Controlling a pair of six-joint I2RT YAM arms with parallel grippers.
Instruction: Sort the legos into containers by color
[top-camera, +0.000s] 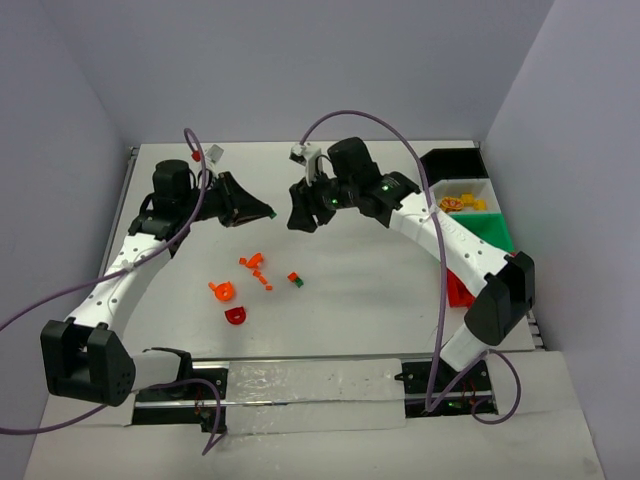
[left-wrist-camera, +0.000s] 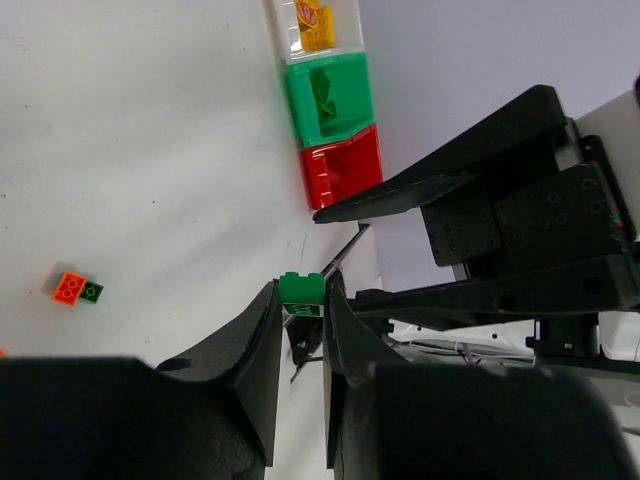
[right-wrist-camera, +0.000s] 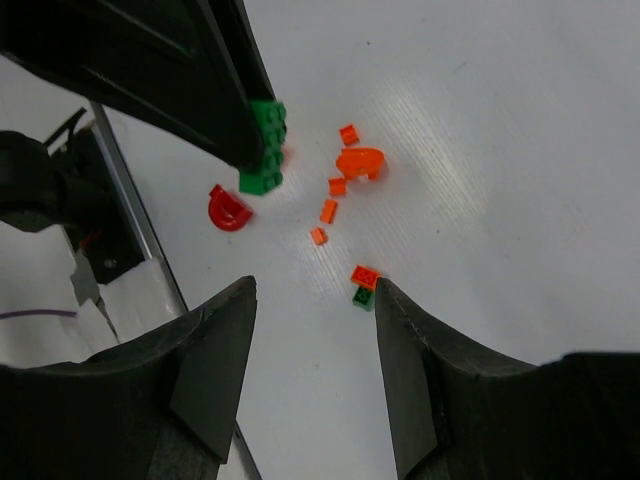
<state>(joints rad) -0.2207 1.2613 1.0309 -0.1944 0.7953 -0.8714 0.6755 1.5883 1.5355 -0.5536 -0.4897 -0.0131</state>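
My left gripper (top-camera: 266, 212) is shut on a small green brick (left-wrist-camera: 301, 292) and holds it above the table; the brick also shows in the right wrist view (right-wrist-camera: 264, 150). My right gripper (top-camera: 303, 217) is open and empty, close to the right of the left one, with its jaws wide apart (right-wrist-camera: 313, 290). On the table below lie an orange round piece (top-camera: 221, 291), a red round piece (top-camera: 235, 315), small orange bits (top-camera: 255, 262) and an orange and dark green pair (top-camera: 295, 279). The bins stand at the right edge: black (top-camera: 452, 153), white (top-camera: 481, 186) with yellow pieces, green (top-camera: 497, 240), red (top-camera: 458, 292).
The right arm crosses in front of the red bin and hides part of it. A red bit (top-camera: 196, 156) and a small grey-white object (top-camera: 213, 153) at the back left are parts of the left arm's wrist camera and cable. A metal rail (top-camera: 310, 380) runs along the near edge between the arm bases.
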